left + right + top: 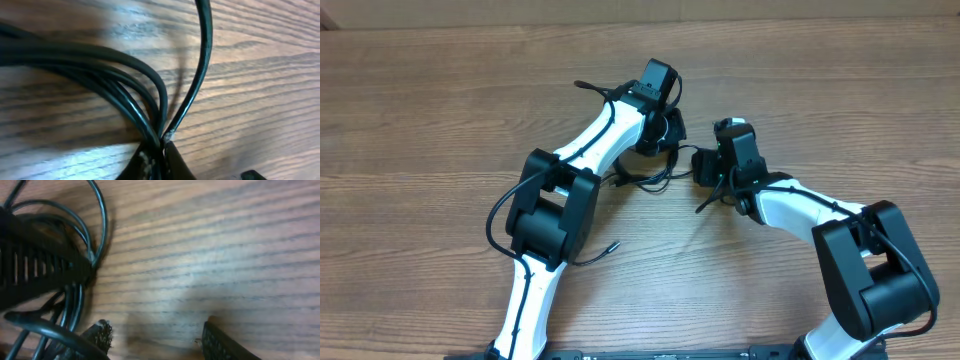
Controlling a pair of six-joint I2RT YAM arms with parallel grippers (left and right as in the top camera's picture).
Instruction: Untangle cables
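**Overhead.** The cables lie bunched near the middle of the desk, between the two arms. The left end effector comes down on the bunch from 12 o'clock. The right end effector sits just beside it at 3 o'clock. One loose plug end trails off toward 7 o'clock, clear of the knot. Another strand runs out toward 3 o'clock.

**Left wrist.** The left end effector is clenched on the cables. The strands converge into the pinch at 6 o'clock. Most fan off toward 9 o'clock, and one lone strand rises toward 12. I cannot count how many are actually in the pinch.

**Right wrist.** The right end effector is released, with its fingers apart, bare wood between them and nothing held. The cable loops lie at 9 to 10 o'clock of it, around a ribbed black bar. I take that bar for the other arm's finger.

**Step in hand (my reading).** The left arm anchors the bunch and the right arm picks one strand to draw out.
- I go for the lone strand, not the fan, and close on that strand only.
- I pull low and slow toward 3 o'clock, along the desk.
- If the whole bunch drags with it, I stop and re-pick.
- I stay clear of the left finger on the way in.
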